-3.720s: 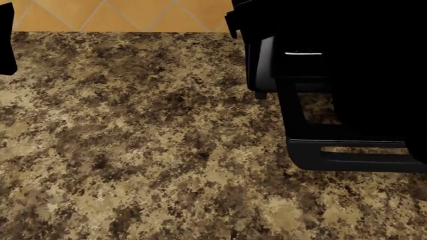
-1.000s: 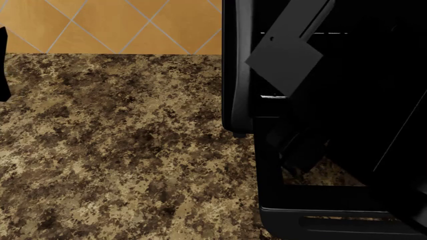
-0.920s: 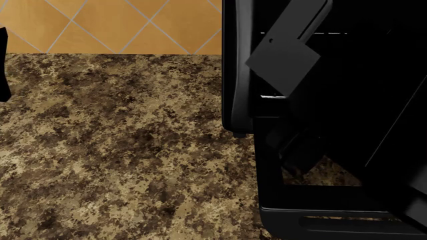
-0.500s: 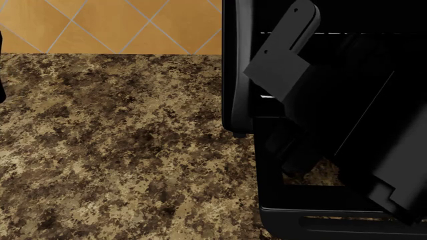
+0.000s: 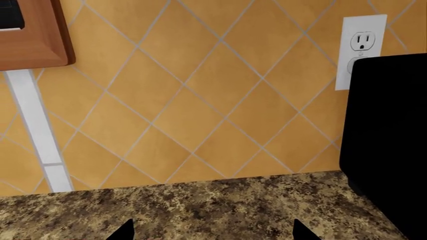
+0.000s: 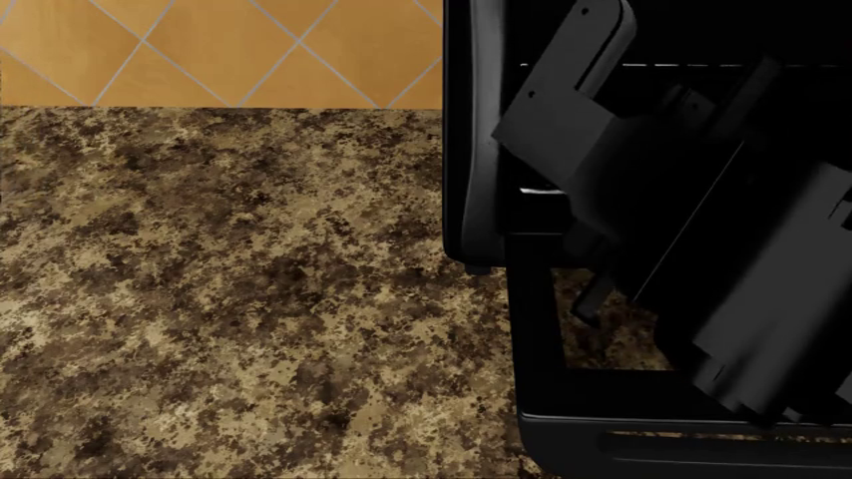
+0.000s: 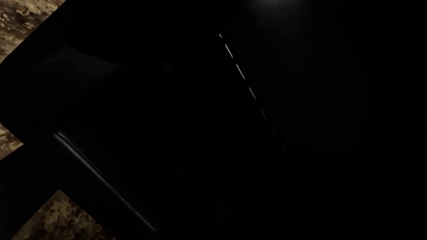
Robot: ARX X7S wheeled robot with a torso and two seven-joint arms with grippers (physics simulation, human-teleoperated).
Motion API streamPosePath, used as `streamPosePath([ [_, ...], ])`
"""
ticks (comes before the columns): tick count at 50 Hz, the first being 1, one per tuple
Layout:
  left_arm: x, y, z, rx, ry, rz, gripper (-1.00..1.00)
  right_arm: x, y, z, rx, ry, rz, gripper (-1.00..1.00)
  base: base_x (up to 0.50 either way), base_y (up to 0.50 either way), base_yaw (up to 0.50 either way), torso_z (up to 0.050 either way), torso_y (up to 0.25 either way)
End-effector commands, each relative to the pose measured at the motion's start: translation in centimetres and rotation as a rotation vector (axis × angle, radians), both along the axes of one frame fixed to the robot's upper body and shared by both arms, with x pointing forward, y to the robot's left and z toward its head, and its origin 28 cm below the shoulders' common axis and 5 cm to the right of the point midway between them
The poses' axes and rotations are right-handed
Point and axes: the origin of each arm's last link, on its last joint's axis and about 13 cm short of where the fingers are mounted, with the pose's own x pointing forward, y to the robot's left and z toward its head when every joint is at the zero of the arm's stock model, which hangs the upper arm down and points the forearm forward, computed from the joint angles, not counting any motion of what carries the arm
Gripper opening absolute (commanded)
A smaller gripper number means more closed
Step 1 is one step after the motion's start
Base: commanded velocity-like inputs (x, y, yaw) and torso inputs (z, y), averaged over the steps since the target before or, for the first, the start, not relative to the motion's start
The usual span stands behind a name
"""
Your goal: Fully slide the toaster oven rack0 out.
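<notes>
A: Where's the right hand [image 6: 586, 100] now?

B: It's at the oven's [image 6: 469, 150] open mouth, its flat black plate angled across the front. Half a second ago the forearm sat lower and nearer the front edge; now it has pushed in and over the lowered door [image 6: 639, 439], uncovering more of the gap in it. Whether the fingers are spread or closed, I can't tell, black on black. Nothing shows it holding anything.

A: And the rack?

B: The rack [image 6: 665, 66] is a fine pale dashed line high inside the cavity, behind the hand, in the same place as a second ago. So I'd judge it hasn't been pulled; the arm is reaching in for it.

A: Does the right wrist camera help?

B: Barely. It's almost all dark; a thin dashed line [image 7: 241, 72] runs across it, probably the rack's edge, with slivers of speckled desk [image 7: 20, 12] at the corners.

A: The left hand?

B: Only two dark fingertips [image 5: 123, 231] poke into its own camera's view, set well apart, holding nothing, above the desk and facing the tiled wall [image 5: 200, 100] and outlet [image 5: 360, 47], beside the oven's side.
</notes>
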Motion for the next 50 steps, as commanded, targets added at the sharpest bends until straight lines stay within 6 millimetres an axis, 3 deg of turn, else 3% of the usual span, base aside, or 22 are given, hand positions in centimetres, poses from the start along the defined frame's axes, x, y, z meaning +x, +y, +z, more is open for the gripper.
streamPosePath([
  [1, -0.1, 0.0, 0.5, -0.036, -0.033, -0.019, 1.00, -0.7, 0.8, 1.5, 0.065, 0.007, 0.059, -1.00, 0.00, 0.00, 0.00, 0.000, 0.000],
  [15, -0.3, 0.0, 1.0, -0.038, -0.041, -0.022, 1.00, -2.9, 0.2, 2.2, 0.036, -0.053, 0.058, -1.00, 0.00, 0.00, 0.00, 0.000, 0.000],
  [33, -0.7, -0.2, 1.1, -0.041, -0.053, -0.028, 1.00, -9.5, 0.0, 2.9, 0.078, -0.105, 0.084, -1.00, 0.00, 0.00, 0.00, 0.001, 0.001],
  [40, -0.9, -0.2, 1.0, -0.044, -0.053, -0.034, 1.00, -12.8, 0.4, 2.1, 0.107, -0.115, 0.116, -1.00, -0.01, 0.00, 0.00, 0.002, 0.008],
  [50, -0.6, -0.2, 0.9, -0.050, -0.056, -0.020, 1.00, -16.5, 0.3, 3.2, 0.065, -0.182, 0.142, -1.00, -0.01, 0.00, -0.01, 0.002, 0.009],
])
